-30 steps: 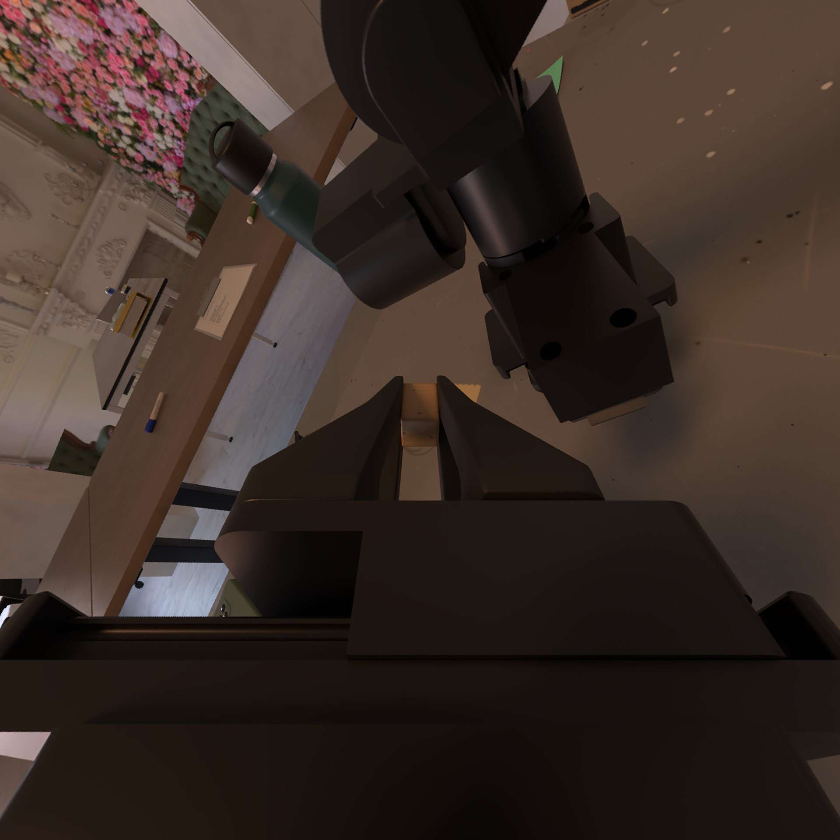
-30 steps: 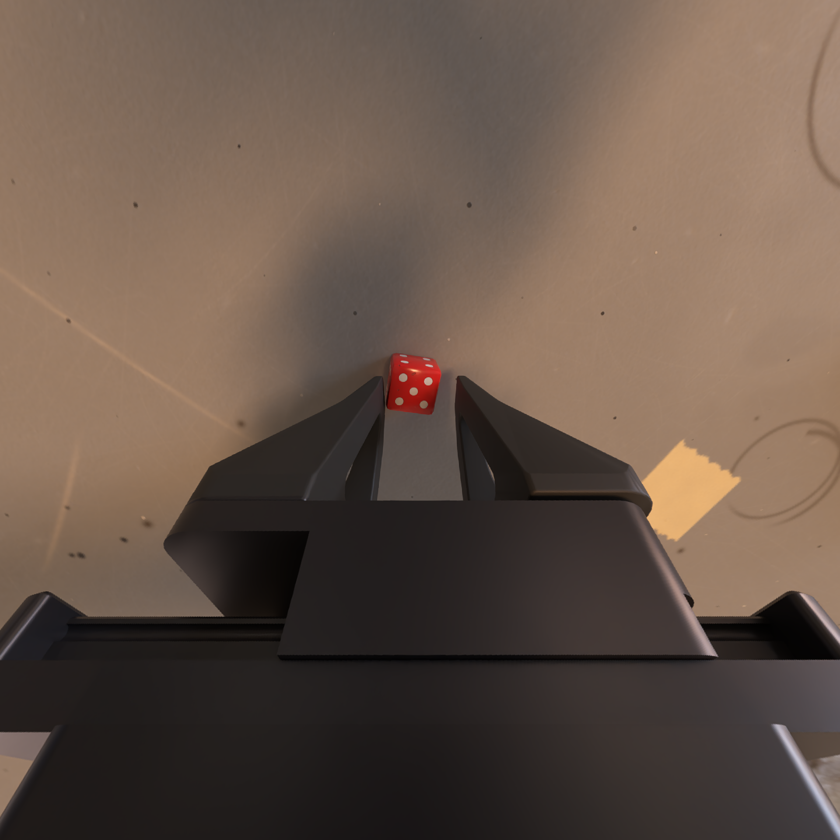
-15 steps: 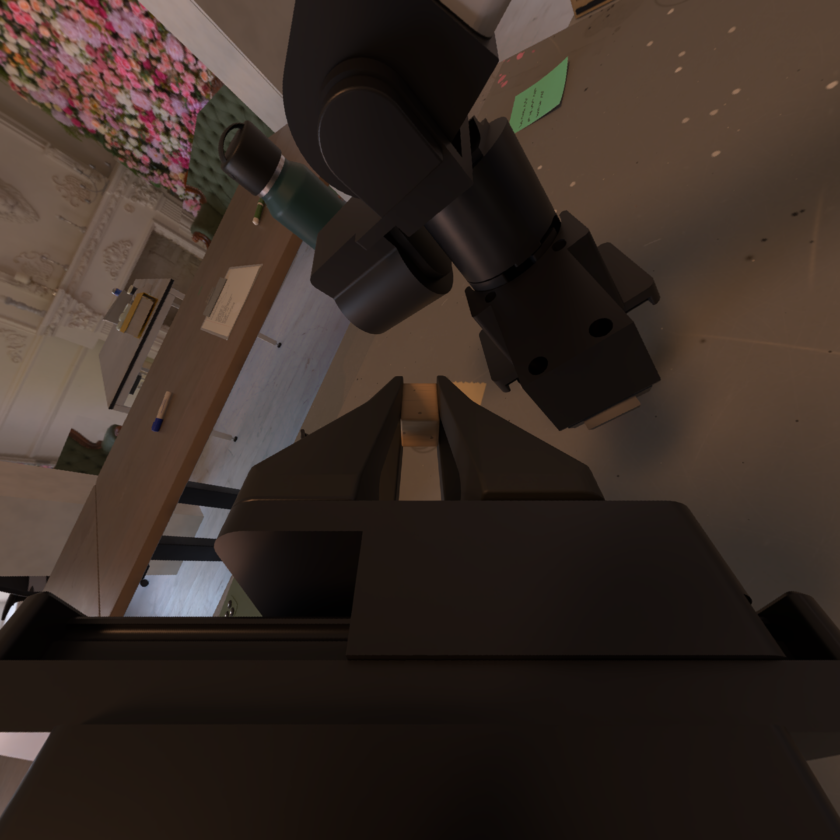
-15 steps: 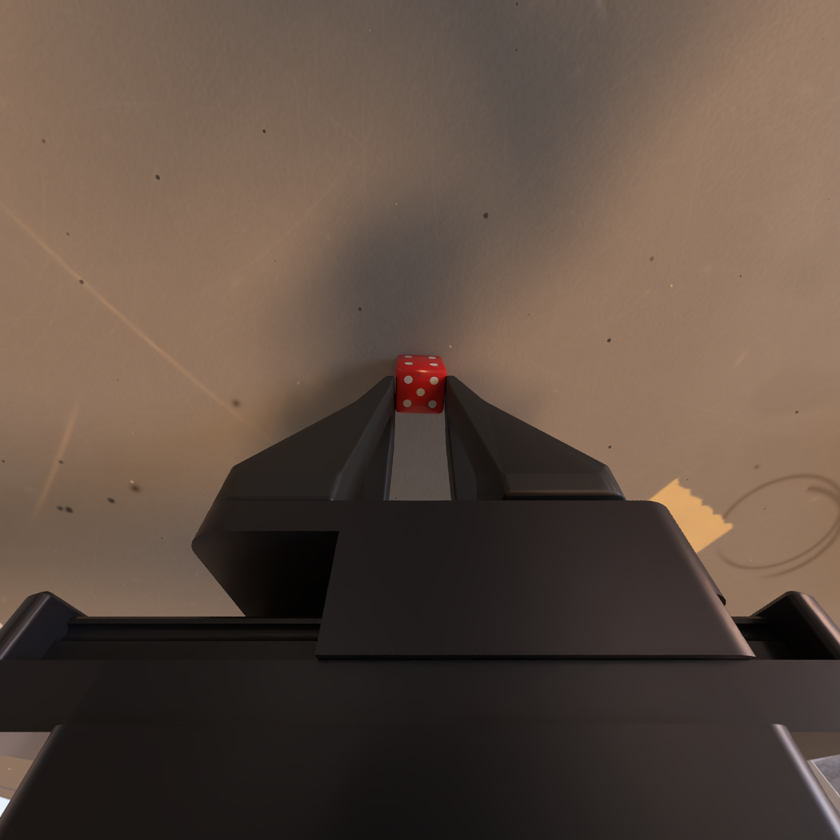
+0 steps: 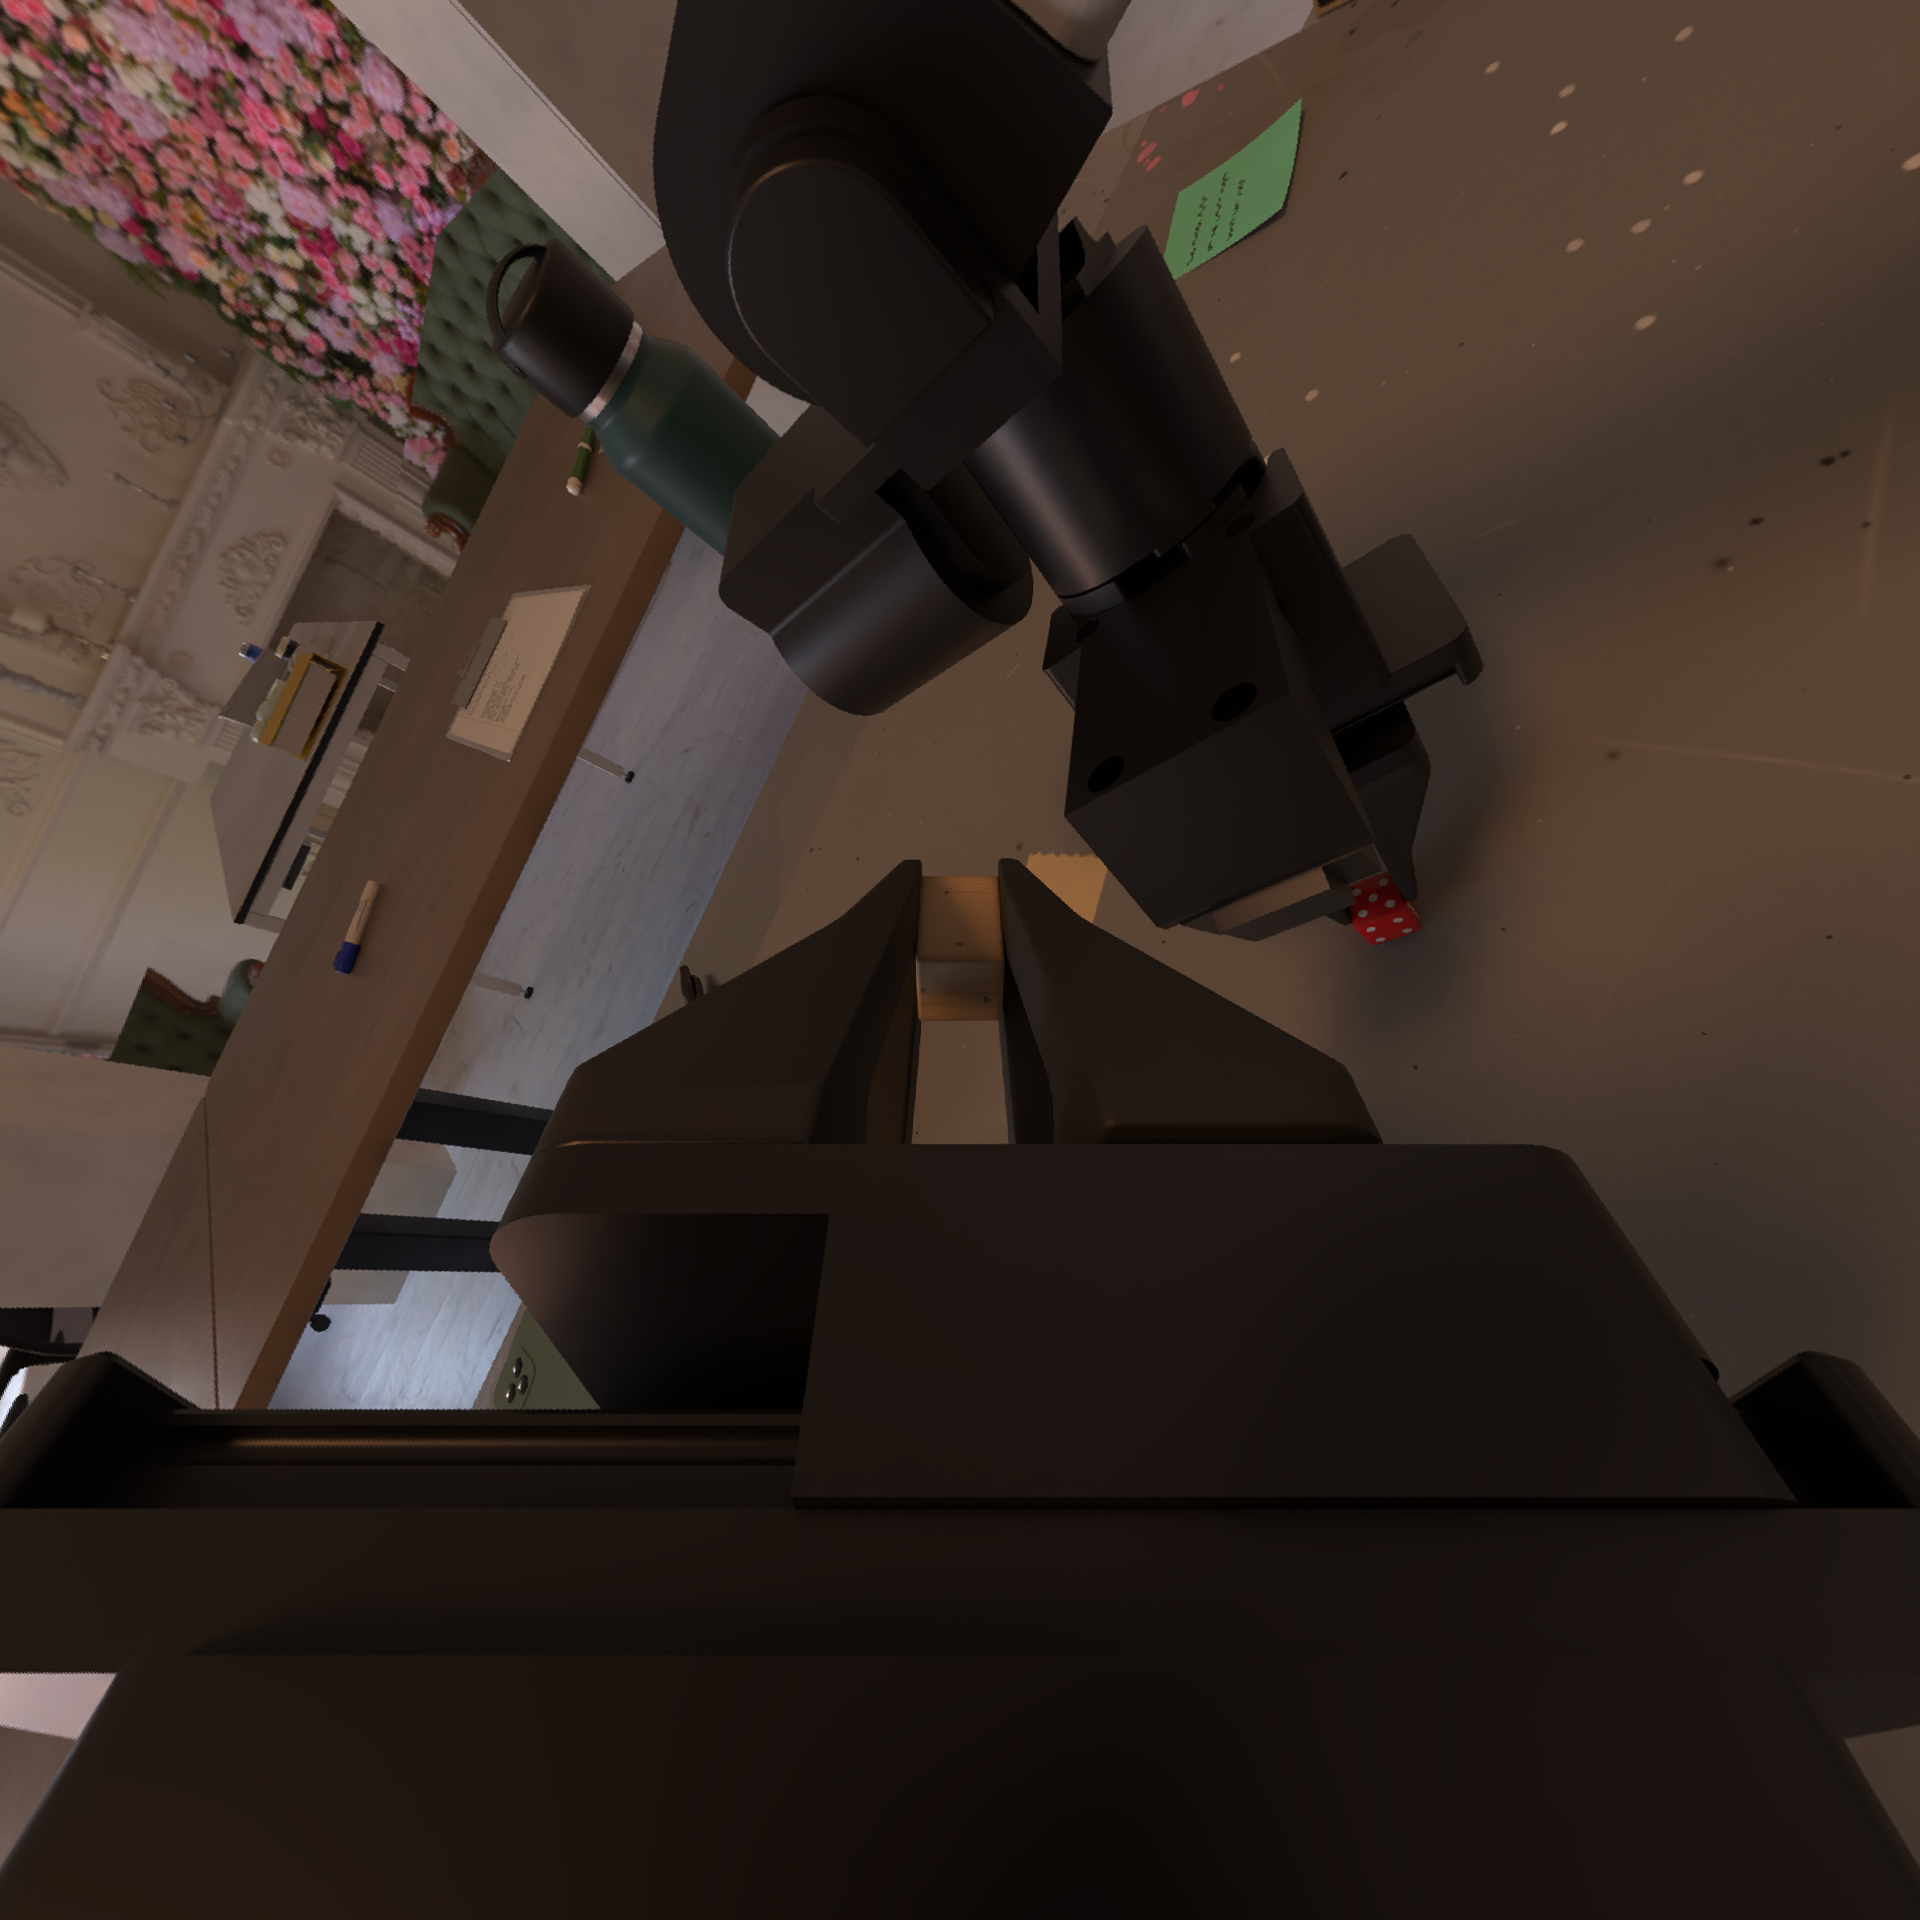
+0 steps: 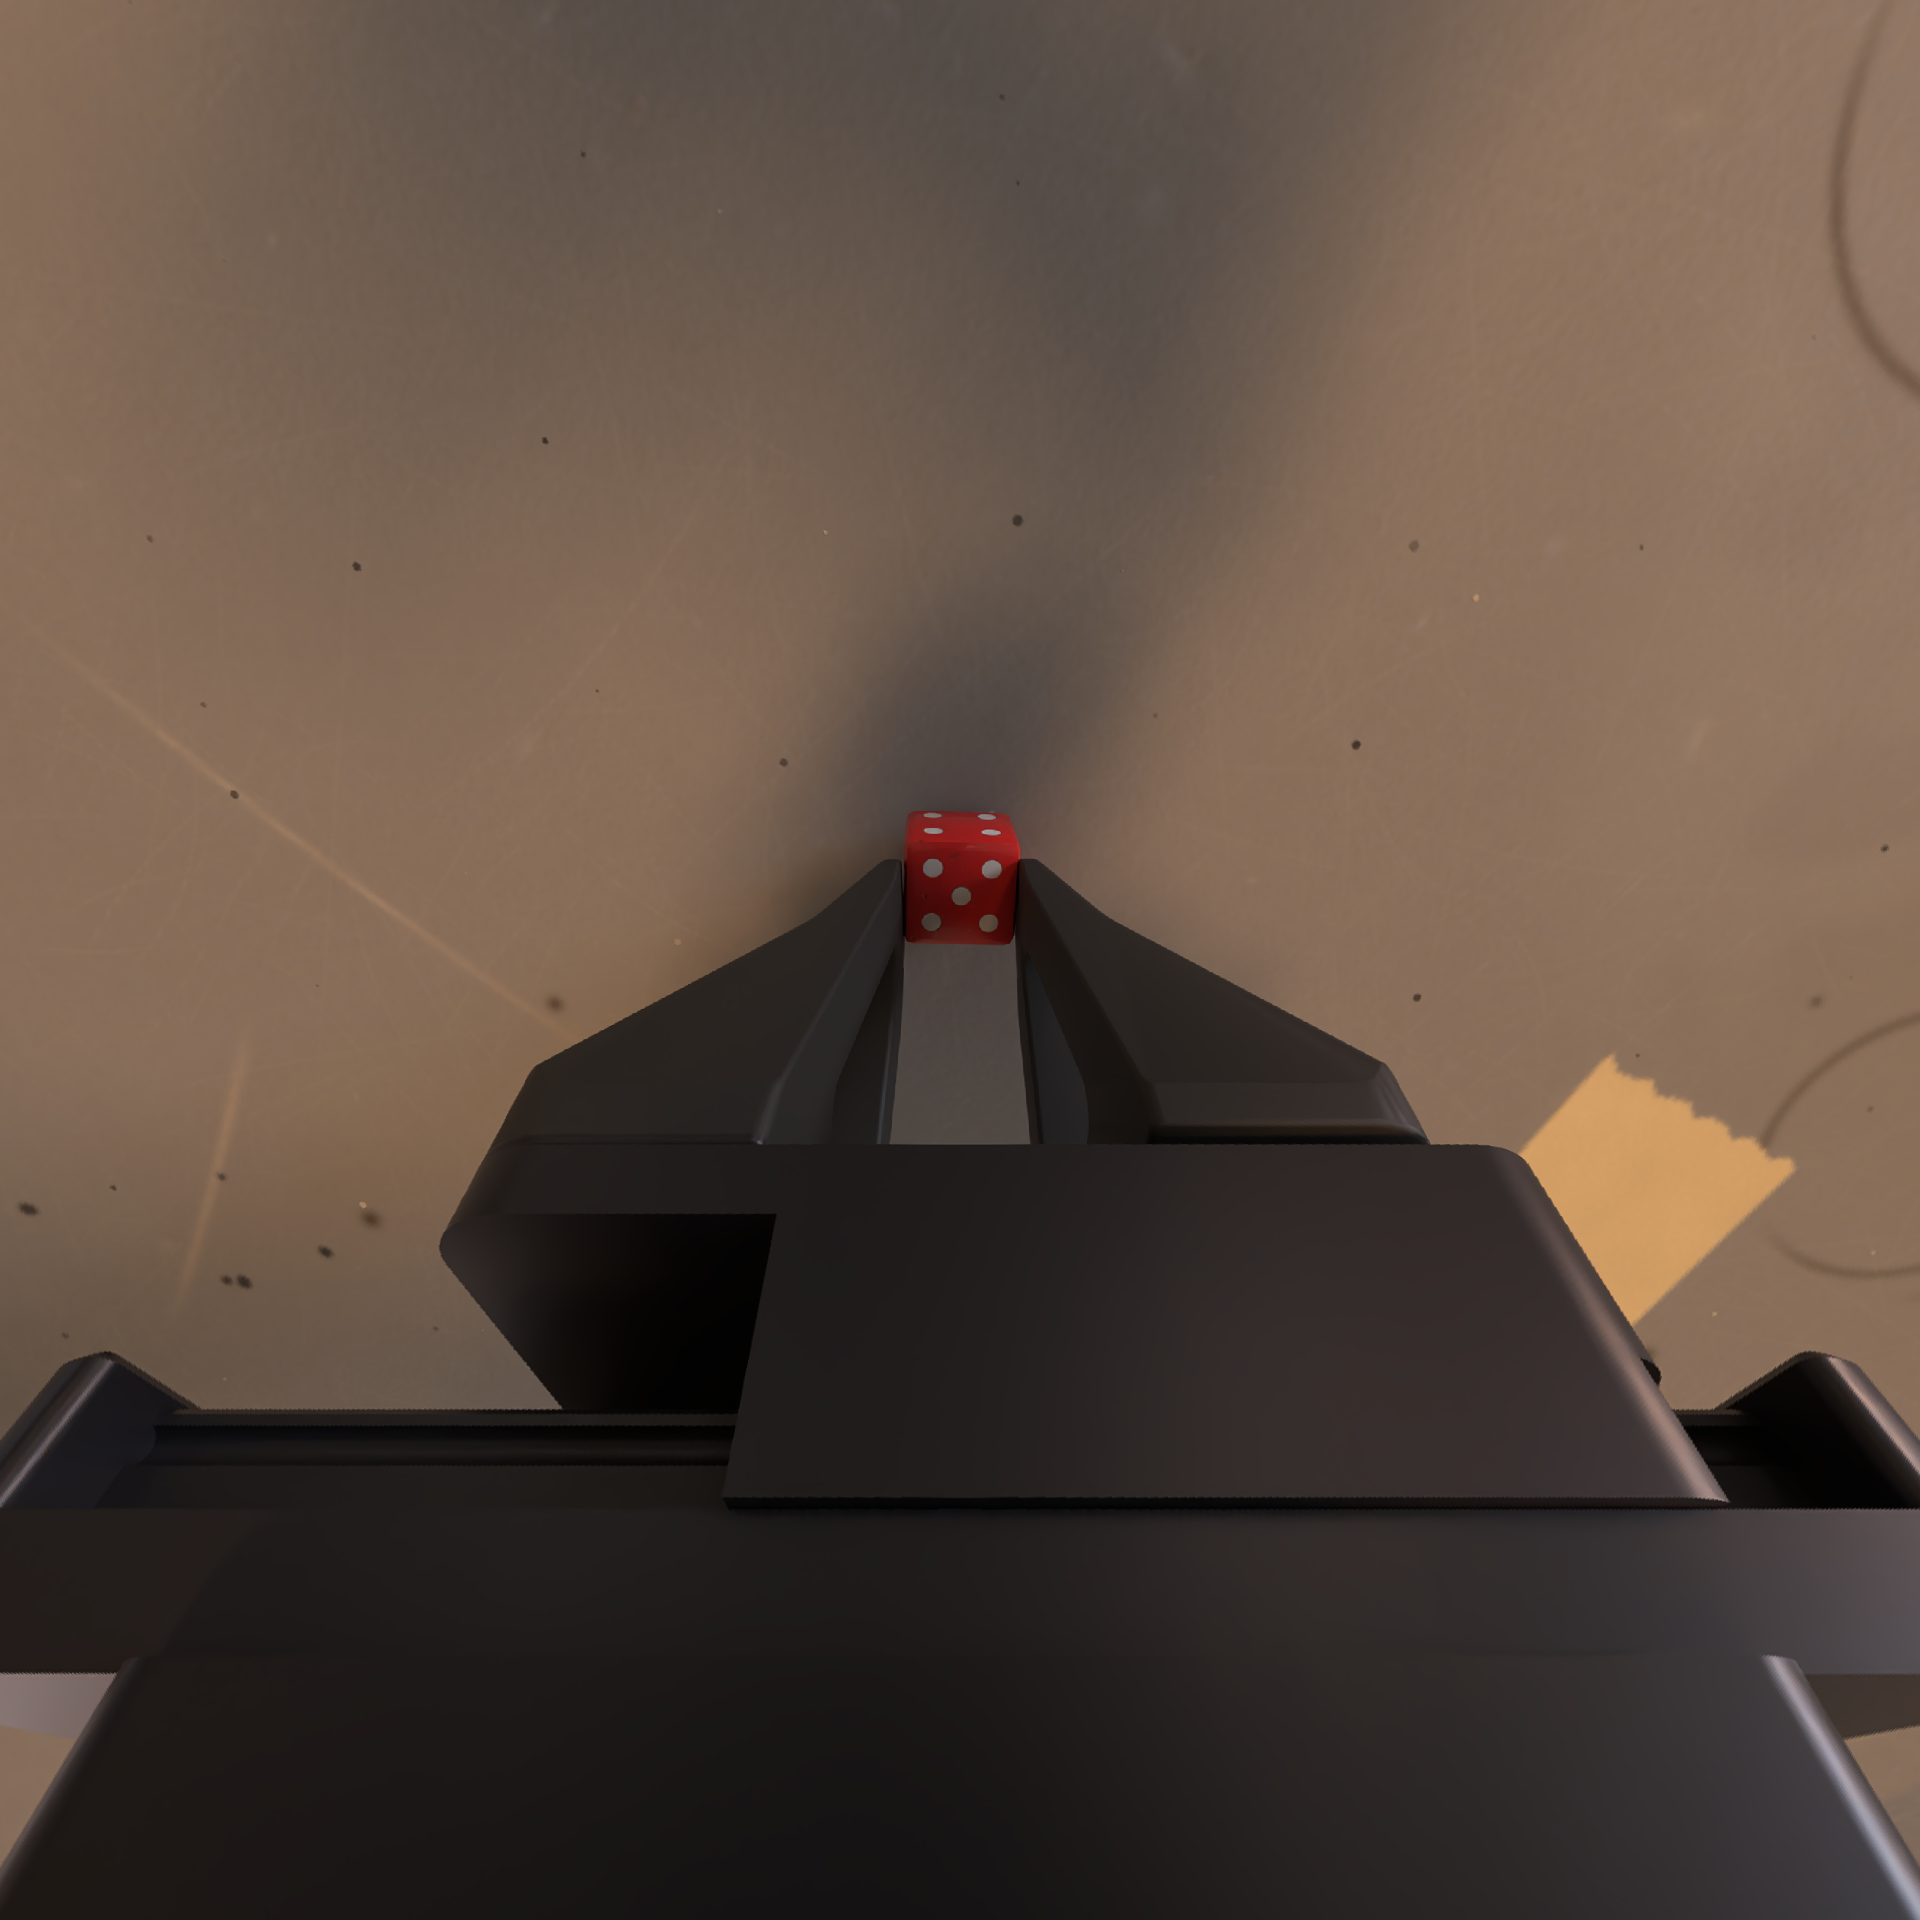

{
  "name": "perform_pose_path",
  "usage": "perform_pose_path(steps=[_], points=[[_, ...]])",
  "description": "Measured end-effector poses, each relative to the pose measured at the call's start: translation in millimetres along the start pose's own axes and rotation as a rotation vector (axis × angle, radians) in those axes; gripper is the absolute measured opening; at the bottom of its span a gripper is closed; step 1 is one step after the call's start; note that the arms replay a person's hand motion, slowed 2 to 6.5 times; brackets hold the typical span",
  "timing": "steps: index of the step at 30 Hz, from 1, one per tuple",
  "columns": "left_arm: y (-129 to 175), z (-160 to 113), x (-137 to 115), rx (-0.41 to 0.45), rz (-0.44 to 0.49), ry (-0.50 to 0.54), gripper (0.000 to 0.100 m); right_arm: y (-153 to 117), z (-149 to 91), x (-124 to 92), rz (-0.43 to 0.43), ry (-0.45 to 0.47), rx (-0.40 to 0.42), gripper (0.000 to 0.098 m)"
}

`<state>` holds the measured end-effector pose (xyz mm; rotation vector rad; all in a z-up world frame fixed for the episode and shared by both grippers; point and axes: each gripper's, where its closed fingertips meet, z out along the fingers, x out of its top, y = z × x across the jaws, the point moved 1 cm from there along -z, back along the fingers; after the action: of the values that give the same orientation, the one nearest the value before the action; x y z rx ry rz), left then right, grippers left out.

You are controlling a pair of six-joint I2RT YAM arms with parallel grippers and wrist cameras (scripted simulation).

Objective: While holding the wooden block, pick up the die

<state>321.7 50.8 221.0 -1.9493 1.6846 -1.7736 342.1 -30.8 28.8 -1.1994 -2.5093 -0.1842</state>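
Note:
My left gripper (image 5: 959,883) is shut on the pale wooden block (image 5: 958,948), which shows between its two fingertips. My right gripper (image 6: 961,878) is shut on the red die (image 6: 960,879) with white dots, held between its fingertips just over the brown table (image 6: 520,520). In the left wrist view the right arm (image 5: 1174,644) reaches down from above, and the die (image 5: 1385,921) shows red at its tip, close over the table.
A strip of tan tape (image 6: 1652,1184) lies on the table to the right of my right gripper. In the left wrist view a green note (image 5: 1236,187) lies far off and a dark green bottle (image 5: 644,416) stands near the table's edge.
My right gripper's fingers have closed from apart onto the die. In the left wrist view the right arm has shifted and the die now shows at its tip. The left gripper keeps the block.

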Motion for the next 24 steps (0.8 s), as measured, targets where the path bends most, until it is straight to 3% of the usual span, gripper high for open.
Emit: perform_pose_path(steps=[8,24], points=[[2,3,-3,-0.009,-0.003,-0.007,0.012,4,-11,2,0.047,0.049,-0.043,0.0182],[10,12,-10,-0.039,-0.020,-0.035,0.012,13,-64,13,0.100,0.198,-0.138,0.0182]])
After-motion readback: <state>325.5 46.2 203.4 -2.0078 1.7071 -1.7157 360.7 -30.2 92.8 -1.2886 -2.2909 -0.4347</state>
